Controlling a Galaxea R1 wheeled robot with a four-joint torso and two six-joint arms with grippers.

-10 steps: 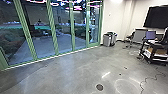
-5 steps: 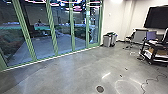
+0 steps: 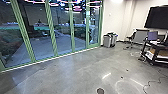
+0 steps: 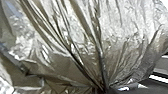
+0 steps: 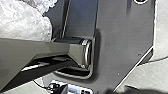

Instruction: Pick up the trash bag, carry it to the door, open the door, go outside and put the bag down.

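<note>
Bunching into converging pleats, the silvery plastic trash bag (image 4: 125,30) sits right against the left end effector (image 4: 101,90), which seems to pinch its gathered neck, so the carry toward the green-framed glass panels (image 3: 39,42) (ahead, leftward) depends on that arm.

Grey bins (image 3: 107,41) stand beside the pale wall (image 3: 115,18), well apart from a black cart (image 3: 156,47).

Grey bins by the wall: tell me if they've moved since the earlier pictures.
No. The grey bins stand just beside the end of the green window frame, as before; only the camera's view has shifted a little.
</note>
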